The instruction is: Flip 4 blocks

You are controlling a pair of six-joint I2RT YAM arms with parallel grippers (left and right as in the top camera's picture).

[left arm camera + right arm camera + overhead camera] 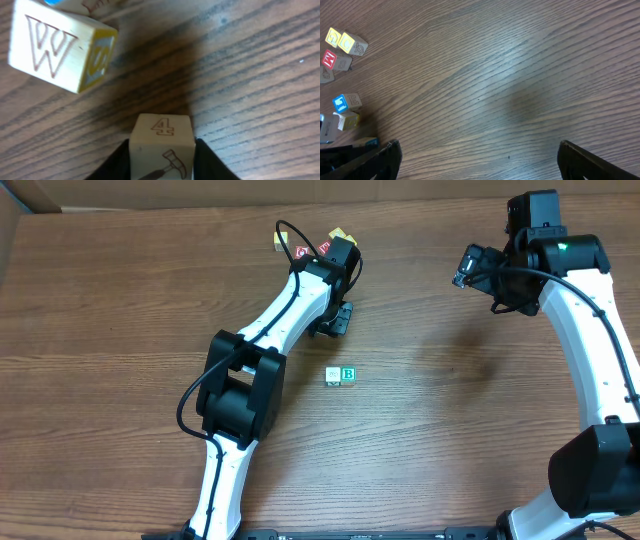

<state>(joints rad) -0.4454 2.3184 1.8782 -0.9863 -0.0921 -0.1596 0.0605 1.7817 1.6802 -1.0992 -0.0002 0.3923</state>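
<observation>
A: Start at the left claw (pixel 161 156). What do we have?

B: Its two dark fingers (pixel 207 169) lie against opposite sides of the hammer block (pixel 161 131) with no gap that we can see, so we call it clamped on that cube. A "4" is on one side and the hammer drawing faces up. We cannot tell whether the cube is off the wood.

A: How will it handle?

B: We judge it light, hard and rigid. It is printed wood with nothing to crush, but the smooth faces could slide or twist if we pinch near an edge. We want the pads square on two opposite faces, central, so the cube turns over cleanly.

A: What is around it?

B: The W block (pixel 52 45) lies just beside it, askew, with one yellow face showing. In our view it is close enough to be nudged.

A: Where is that on the bench (pixel 120 330)?

B: Toward the far edge, about midway along. The overhead view hides both cubes under the arm. Only that view shows the B block (pixel 348 375) and its pale neighbour (pixel 331 376), touching, near the bench's middle. Only the wrist views show the blue-print cube (pixel 340 102).

A: And the right claw (pixel 480 150)?

B: Its fingers are spread wide with nothing between them, off toward the far right corner.
</observation>
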